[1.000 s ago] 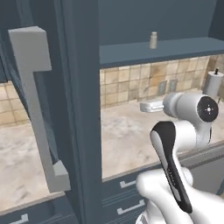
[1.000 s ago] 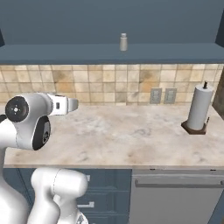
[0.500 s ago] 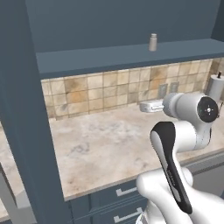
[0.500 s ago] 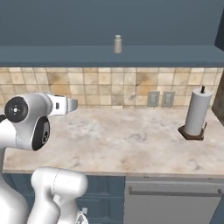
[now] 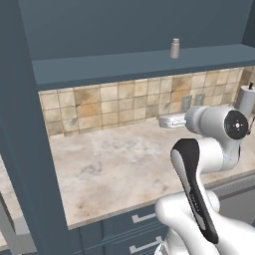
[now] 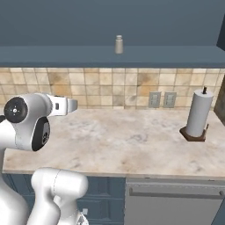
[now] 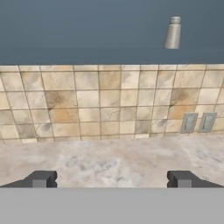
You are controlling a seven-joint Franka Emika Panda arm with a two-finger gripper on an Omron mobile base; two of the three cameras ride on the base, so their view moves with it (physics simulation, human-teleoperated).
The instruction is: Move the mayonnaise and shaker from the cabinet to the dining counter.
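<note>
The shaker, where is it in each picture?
Left base view: shaker upper right, on the cabinet shelf.
Right base view: top middle, on the shelf.
Hand view: top right.
Shared landmark: two wall outlets below it, to its right.

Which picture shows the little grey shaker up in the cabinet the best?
The hand view: the shaker looks biggest there, upright on the cabinet's floor, taper and cap plain. The left base view shows it small near the shelf's front edge. The right base view shows it small, straight on, above the tan tiles.
</note>
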